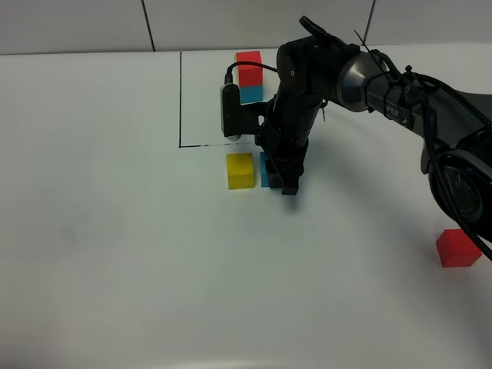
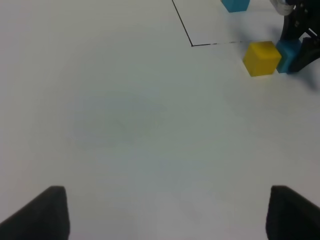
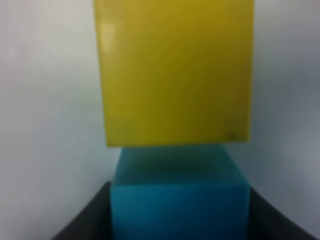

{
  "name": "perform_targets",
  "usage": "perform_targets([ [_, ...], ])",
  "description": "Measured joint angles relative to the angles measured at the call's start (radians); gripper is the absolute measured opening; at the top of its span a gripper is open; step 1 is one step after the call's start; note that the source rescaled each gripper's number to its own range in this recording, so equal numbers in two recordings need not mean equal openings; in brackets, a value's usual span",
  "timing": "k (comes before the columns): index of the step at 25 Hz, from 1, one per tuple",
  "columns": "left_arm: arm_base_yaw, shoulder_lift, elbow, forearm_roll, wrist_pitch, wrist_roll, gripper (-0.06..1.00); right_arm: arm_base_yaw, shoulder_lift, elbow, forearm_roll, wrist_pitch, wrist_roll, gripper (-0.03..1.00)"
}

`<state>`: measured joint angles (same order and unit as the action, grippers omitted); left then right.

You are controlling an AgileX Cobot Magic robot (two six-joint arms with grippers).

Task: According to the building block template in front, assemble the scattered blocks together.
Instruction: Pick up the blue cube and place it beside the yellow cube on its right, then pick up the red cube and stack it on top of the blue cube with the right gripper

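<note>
Landmark: small matte yellow cube [image 1: 240, 170] on white tabletop [image 1: 115, 254]

- Small matte cyan-blue cube [image 1: 264, 171] sits just beside the yellow cube on the right arm's side; touching or slightly apart, cannot tell.
- Black right gripper [image 1: 288, 184]: fingers closed on the cyan-blue cube, holding it. They are set against two opposite sides of the cyan-blue cube, which reads as a grasp, not a push.
- Building block template [image 1: 248, 69], red over cyan-blue, lies beyond the yellow cube, past a thin black line [image 1: 180, 100].
- Small matte red cube [image 1: 459, 247] is well apart from the yellow cube, on the right arm's side.
- Left gripper [image 2: 162, 212]: fingers wide apart, empty, well short of the yellow cube.

Step, judged: closing cyan-blue against yellow. Next move calls for backing clear without dragging the pair, then fetching the red cube
</note>
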<state>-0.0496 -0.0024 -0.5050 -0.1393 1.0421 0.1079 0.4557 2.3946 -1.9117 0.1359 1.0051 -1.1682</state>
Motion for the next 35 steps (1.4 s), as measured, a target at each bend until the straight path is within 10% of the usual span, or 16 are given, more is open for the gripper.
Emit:
perform_targets([
  [35,0.0,0.0,0.0,0.0,0.0,0.0,0.76,0.011,0.004,0.0,0.021,-0.02,0.039,0.02],
])
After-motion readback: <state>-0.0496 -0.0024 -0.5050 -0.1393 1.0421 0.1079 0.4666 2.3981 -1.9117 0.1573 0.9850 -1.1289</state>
